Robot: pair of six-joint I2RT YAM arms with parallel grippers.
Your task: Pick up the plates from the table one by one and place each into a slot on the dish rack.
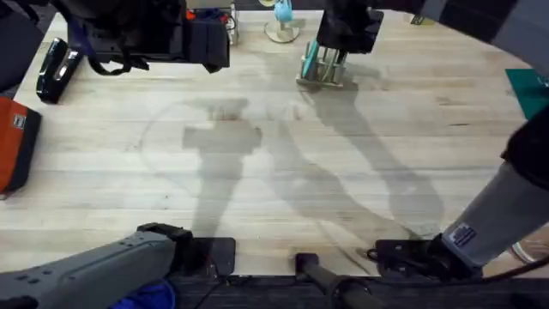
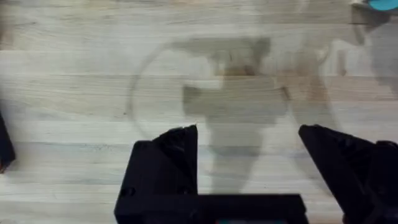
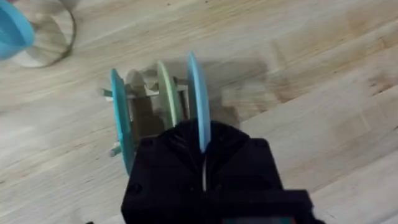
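Now right hand pinching thin light-blue plate upright in pale pegged dish rack, left hand wide.

Dish rack stands at the far centre-right of the tabletop, three plates upright in its slots, right hand directly above.

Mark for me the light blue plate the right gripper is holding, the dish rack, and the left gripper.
light blue plate point(image 3: 198, 99), right wrist view, on its upright edge.
dish rack point(image 1: 323, 79), overhead view, on its wooden base.
left gripper point(image 2: 249, 146), left wrist view, midway between its open fingertips.
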